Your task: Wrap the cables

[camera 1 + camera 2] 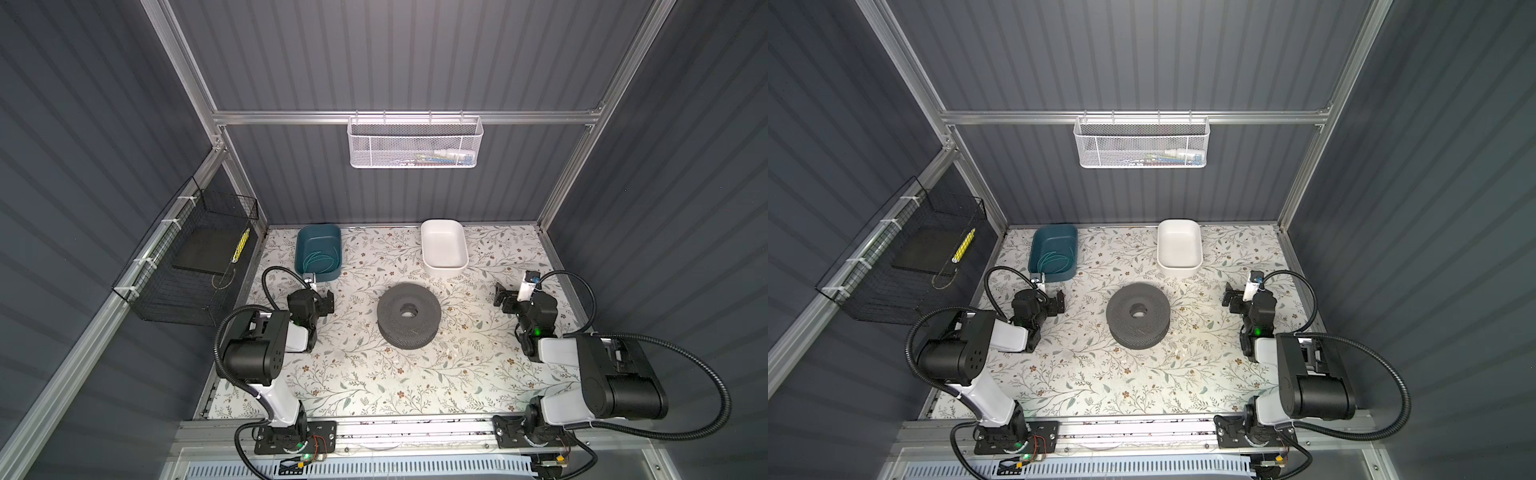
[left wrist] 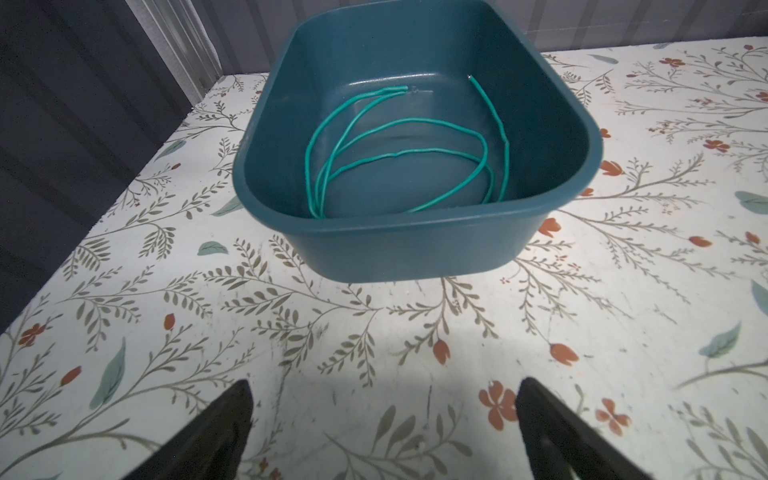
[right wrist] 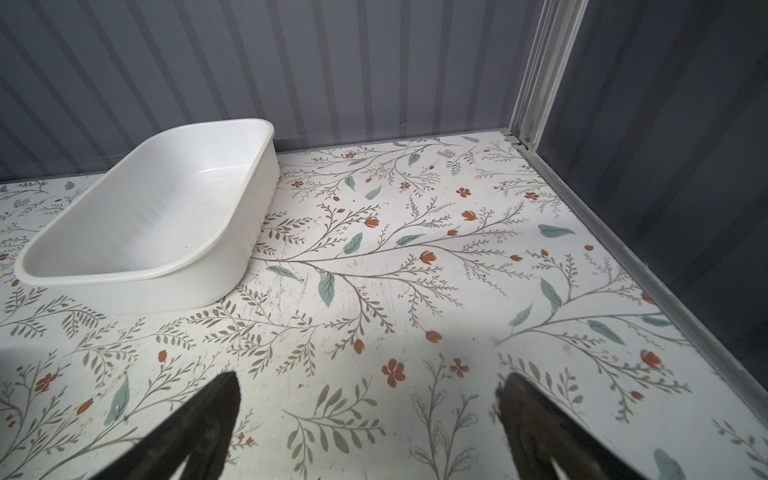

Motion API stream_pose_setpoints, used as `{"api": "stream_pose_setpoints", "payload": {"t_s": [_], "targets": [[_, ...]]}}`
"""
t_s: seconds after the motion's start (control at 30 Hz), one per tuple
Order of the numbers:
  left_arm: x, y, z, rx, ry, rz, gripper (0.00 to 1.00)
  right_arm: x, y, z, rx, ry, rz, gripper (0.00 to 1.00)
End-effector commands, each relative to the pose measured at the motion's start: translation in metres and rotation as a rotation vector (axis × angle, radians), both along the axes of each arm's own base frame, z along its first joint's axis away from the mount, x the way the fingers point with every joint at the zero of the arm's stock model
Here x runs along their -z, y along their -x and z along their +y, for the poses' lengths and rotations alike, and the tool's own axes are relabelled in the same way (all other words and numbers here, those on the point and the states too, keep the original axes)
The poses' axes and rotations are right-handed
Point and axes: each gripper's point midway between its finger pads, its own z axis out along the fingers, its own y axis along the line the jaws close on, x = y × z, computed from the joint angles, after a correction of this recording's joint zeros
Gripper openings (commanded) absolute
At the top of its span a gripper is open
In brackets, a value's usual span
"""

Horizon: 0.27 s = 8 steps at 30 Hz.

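Observation:
The cables are in view. A thin teal-green wire (image 2: 432, 121) lies in loose loops inside a teal tub (image 2: 395, 253) at the back left of the flowered table; in a top view the wire (image 1: 320, 259) shows in the same tub (image 1: 318, 227). My left gripper (image 2: 384, 386) hovers open over bare table just in front of that tub, seen also in a top view (image 1: 328, 301). My right gripper (image 3: 371, 380) is open and empty near the right edge (image 1: 500, 297). A dark grey round spool (image 1: 409, 314) with a centre hole sits mid-table between the grippers.
An empty white tub (image 3: 145, 282) stands at the back right (image 1: 442, 266). A black wire basket (image 1: 187, 270) hangs on the left wall, holding a dark slab and a yellow striped stick (image 1: 241, 245). A white mesh basket (image 1: 415, 145) hangs on the back rail.

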Motion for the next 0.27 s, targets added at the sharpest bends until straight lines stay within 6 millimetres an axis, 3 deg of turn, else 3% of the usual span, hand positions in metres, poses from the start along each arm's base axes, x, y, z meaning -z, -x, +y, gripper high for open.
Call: {"api": "stream_pose_setpoints", "payload": {"t_s": [0.0, 0.23], "targets": [[-0.0099, -0.0048, -0.0026, 0.004, 0.015, -0.028, 0.99, -0.0076, -0.0058, -0.0018, 0.004, 0.000, -0.015, 0.99], [-0.0102, -0.0049, -0.0026, 0.004, 0.015, -0.029, 1.00, -0.0087, -0.0045, -0.0019, 0.005, 0.003, -0.022, 0.99]]}}
